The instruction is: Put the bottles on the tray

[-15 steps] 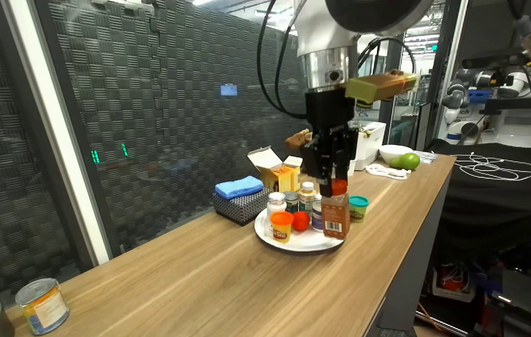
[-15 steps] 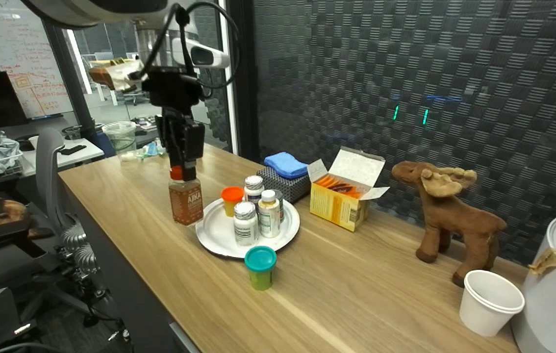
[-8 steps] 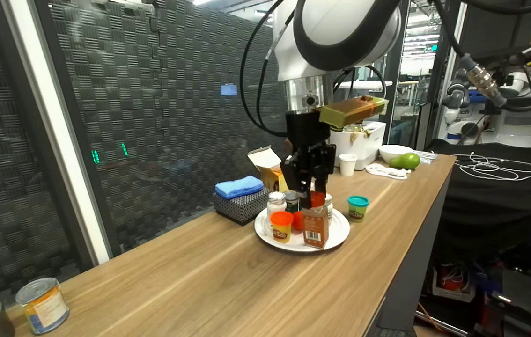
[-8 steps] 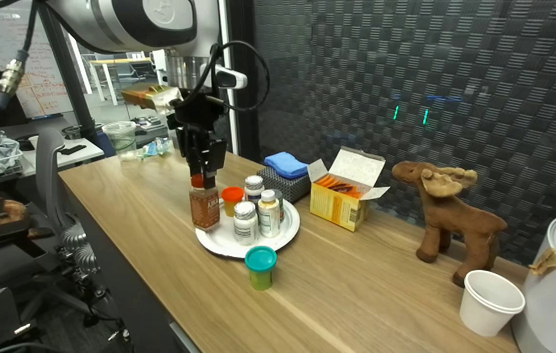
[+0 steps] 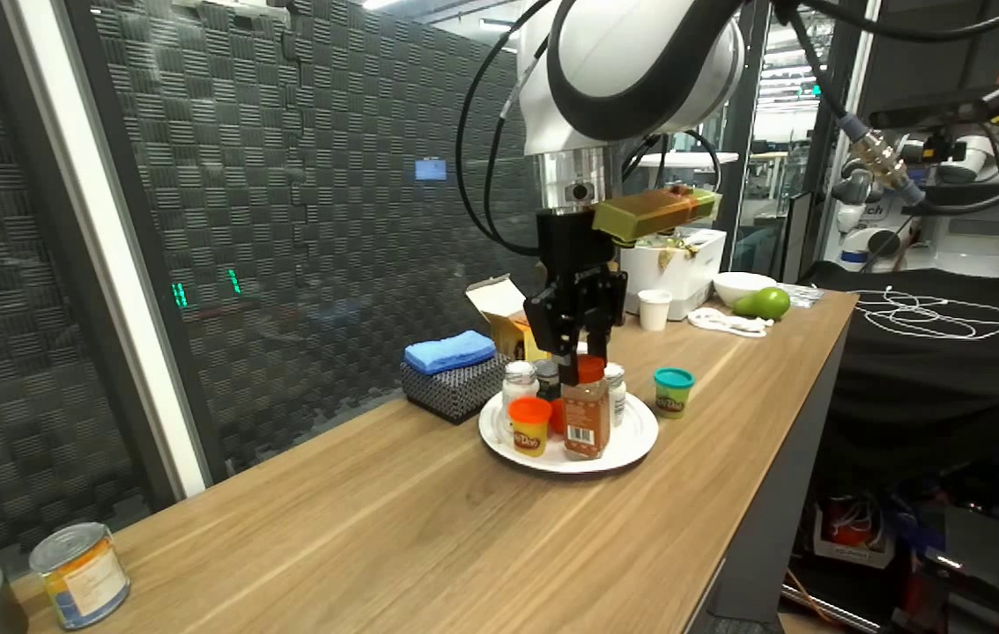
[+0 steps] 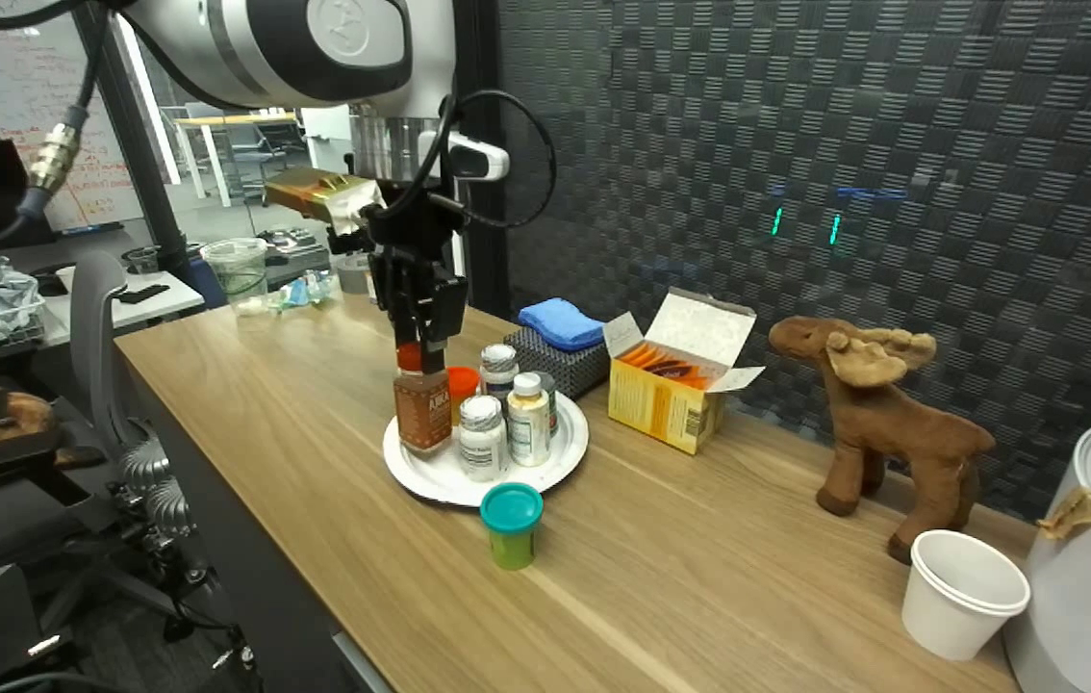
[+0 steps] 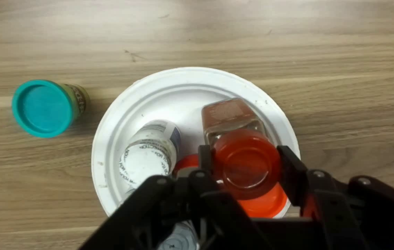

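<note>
My gripper (image 7: 245, 159) is shut on the red cap (image 7: 249, 163) of a square brown bottle (image 5: 586, 423), one finger on either side. The bottle hangs upright over the near part of the round white tray (image 6: 416, 474); whether its base touches the tray I cannot tell. Beside it on the tray stand a white bottle (image 6: 483, 448), a yellowish-white bottle (image 6: 528, 428) and another white-topped bottle (image 6: 498, 361). A dark jar (image 5: 547, 379) is partly hidden behind them. In the wrist view my fingers cover part of the tray's contents.
An orange-lidded tub (image 5: 529, 427) and a red round thing (image 5: 557, 414) share the tray. Just off its rim stands a teal-lidded tub (image 6: 512, 525). A patterned box (image 6: 565, 364) with a blue cloth and a yellow box (image 6: 661, 404) stand behind.
The gripper has carried the brown bottle from beside the tray to over it, close to the orange-lidded tub. It stays shut on the cap. The other things have not moved.
</note>
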